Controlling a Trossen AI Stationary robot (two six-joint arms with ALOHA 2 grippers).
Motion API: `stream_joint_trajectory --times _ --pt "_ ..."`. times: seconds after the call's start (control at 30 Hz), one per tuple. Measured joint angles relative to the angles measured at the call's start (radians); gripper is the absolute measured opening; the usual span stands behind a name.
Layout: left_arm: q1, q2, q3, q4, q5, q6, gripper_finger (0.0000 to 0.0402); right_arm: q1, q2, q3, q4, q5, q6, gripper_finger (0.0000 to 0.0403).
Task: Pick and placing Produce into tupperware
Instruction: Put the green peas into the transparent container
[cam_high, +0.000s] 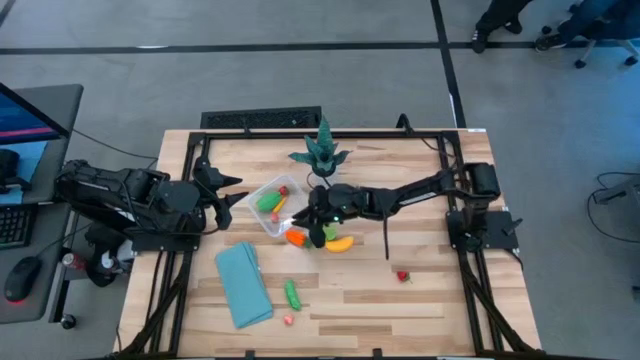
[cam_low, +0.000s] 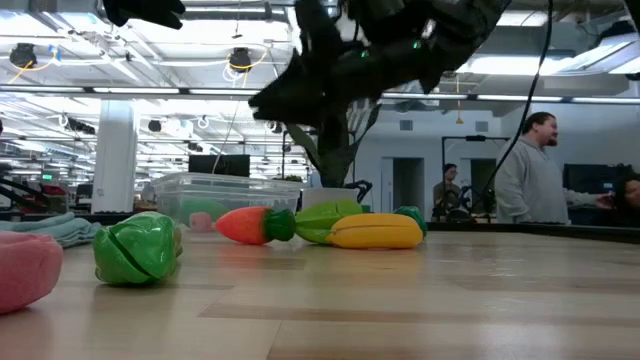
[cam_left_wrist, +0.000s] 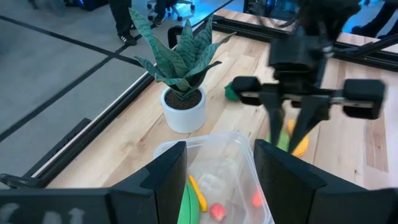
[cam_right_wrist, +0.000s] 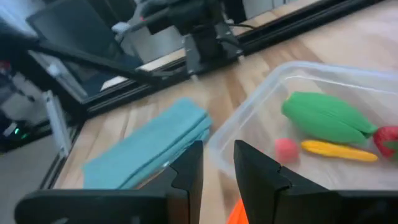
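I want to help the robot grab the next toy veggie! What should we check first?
1. Right gripper empty: ok, nothing between its narrowly parted fingers.
2. Right gripper above the loose pile, carrot and corn: ok.
3. Tupperware has room: ok, only a few pieces inside.
4. Left gripper out of the way: ok, waiting open just off the tupperware's left edge.
5. Potted plant clear of the arm: cannot tell, it stands close.

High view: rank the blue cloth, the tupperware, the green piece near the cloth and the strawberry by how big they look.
1. Cloth
2. Tupperware, somewhat smaller than the cloth
3. Green piece
4. Strawberry, smallest
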Motion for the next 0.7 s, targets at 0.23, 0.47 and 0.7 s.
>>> stream_joint_trajectory --times 0.23,0.47,0.7 --pt "0.0 0.0 0.0 0.001 0.0 0.0 0.0178 0.039 -0.101 0.0 -0.208 0.047 -0.064 0.0084" --pt "0.0 0.0 0.0 0.001 0.0 0.0 0.0178 0.084 -0.189 0.001 -0.405 0.158 -0.075 0.0084" --pt "0.0 0.027 0.0 0.0 0.0 0.002 0.0178 0.139 -0.276 -0.048 -0.544 0.235 -0.043 0.0084"
